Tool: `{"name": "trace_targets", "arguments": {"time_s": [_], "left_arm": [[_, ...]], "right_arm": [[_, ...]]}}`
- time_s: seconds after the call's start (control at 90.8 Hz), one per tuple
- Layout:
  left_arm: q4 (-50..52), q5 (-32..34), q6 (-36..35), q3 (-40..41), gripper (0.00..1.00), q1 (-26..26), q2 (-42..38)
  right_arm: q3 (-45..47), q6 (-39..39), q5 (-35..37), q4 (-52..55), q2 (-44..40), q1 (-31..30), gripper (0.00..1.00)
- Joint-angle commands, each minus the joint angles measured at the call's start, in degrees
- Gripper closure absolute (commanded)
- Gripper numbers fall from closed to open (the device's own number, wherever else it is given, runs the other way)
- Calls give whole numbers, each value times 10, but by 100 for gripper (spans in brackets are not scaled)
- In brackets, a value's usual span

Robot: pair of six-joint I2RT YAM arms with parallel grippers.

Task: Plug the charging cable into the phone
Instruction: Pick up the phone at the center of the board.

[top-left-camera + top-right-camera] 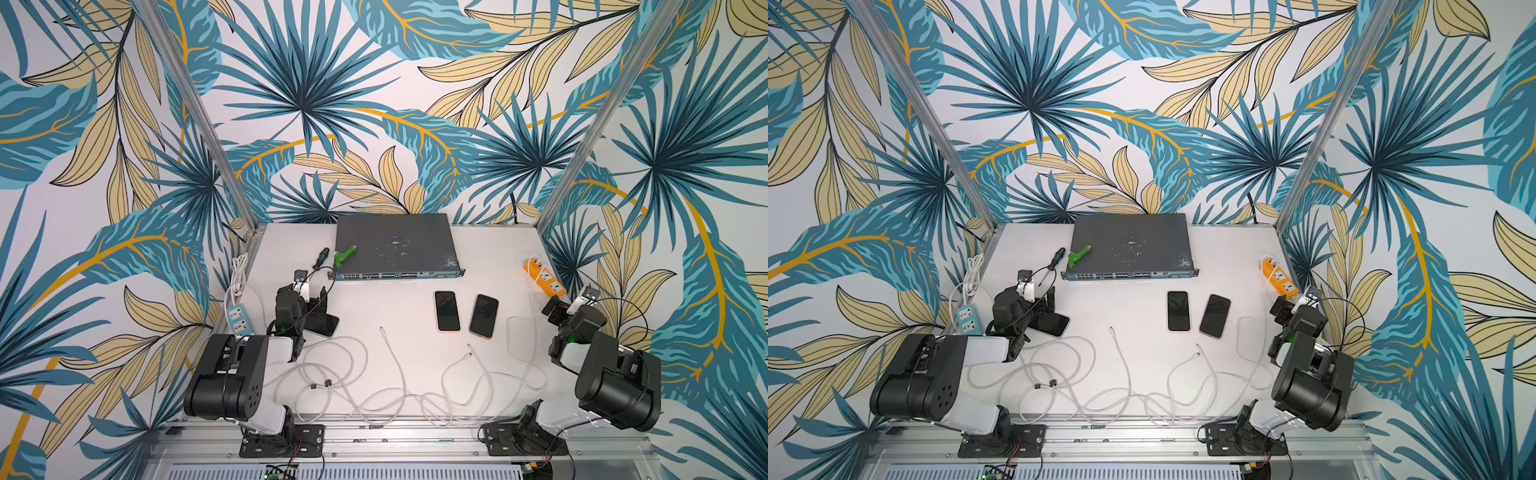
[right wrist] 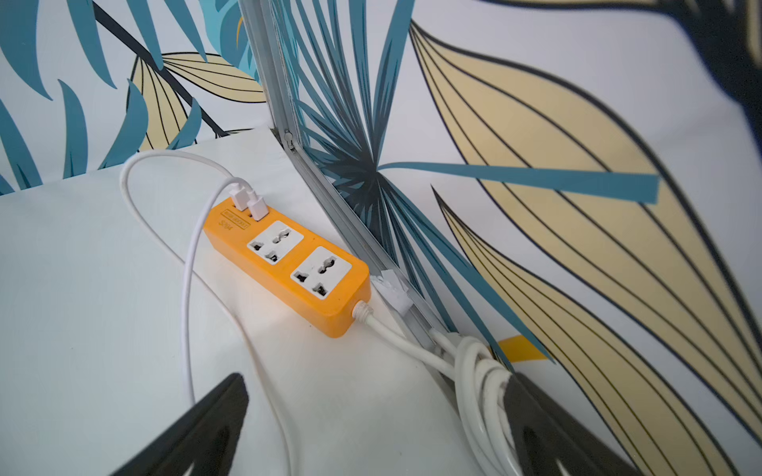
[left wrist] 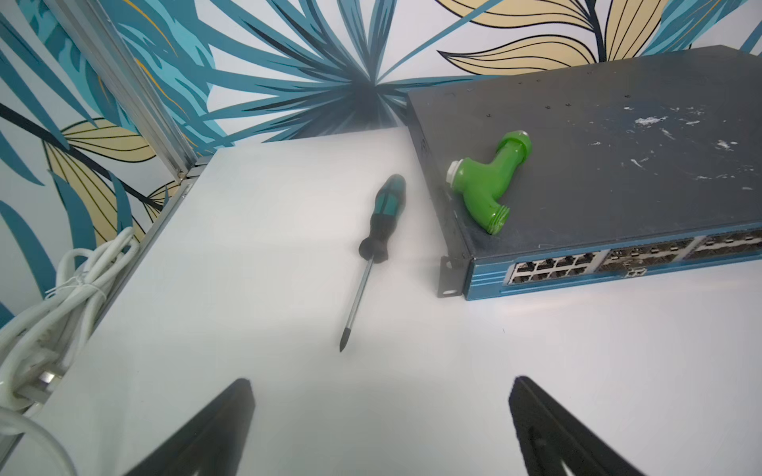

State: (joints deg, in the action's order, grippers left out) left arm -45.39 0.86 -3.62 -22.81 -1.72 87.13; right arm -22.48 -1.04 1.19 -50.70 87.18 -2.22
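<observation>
1. Pincers first: your left gripper [image 3: 380,383] and right gripper [image 2: 376,379] both stand spread wide, holding nothing.
2. Your pair of black rectangular phones [image 1: 447,311] lies side by side in the middle of the white tabletop [image 1: 374,303]; a third black phone [image 1: 328,325] lies partly under the left gripper.
3. Thin white charging cables [image 1: 382,332] loop toward the front edge — one loose plug end [image 1: 470,354] lies near the pair, not touching.

Leaf-print walls [image 1: 374,104], aluminium corner posts [image 1: 195,112], white tabletop [image 1: 490,257].
</observation>
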Motion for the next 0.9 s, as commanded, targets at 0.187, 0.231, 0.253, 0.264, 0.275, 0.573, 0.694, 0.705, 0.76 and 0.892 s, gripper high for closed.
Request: {"name": "trace_targets", "arguments": {"time_s": [0.187, 0.231, 0.253, 0.264, 0.275, 0.573, 0.694, 0.705, 0.76, 0.892], "left_arm": [[0, -1, -3, -11, 0, 0, -4], [0, 0, -3, -11, 0, 0, -4], [0, 0, -3, -11, 0, 0, -4], [0, -1, -3, -11, 0, 0, -4], [0, -1, -3, -11, 0, 0, -4], [0, -1, -3, -11, 0, 0, -4], [-1, 0, -3, -11, 0, 0, -4], [-1, 0, -3, -11, 0, 0, -4], [0, -1, -3, -11, 0, 0, -4], [0, -1, -3, -11, 0, 0, -4]], "right_arm": [[-3, 7, -5, 4, -4, 0, 0], [-4, 7, -5, 4, -3, 0, 0], [-4, 7, -5, 5, -4, 0, 1], [-4, 6, -5, 5, -4, 0, 1], [-4, 7, -5, 5, -4, 0, 0], [-4, 7, -5, 4, -4, 0, 0], [-4, 7, -5, 5, -3, 1, 0], [-4, 6, -4, 5, -3, 1, 0], [-4, 4, -8, 5, -4, 3, 0], [-4, -3, -22, 5, -3, 12, 0]]}}
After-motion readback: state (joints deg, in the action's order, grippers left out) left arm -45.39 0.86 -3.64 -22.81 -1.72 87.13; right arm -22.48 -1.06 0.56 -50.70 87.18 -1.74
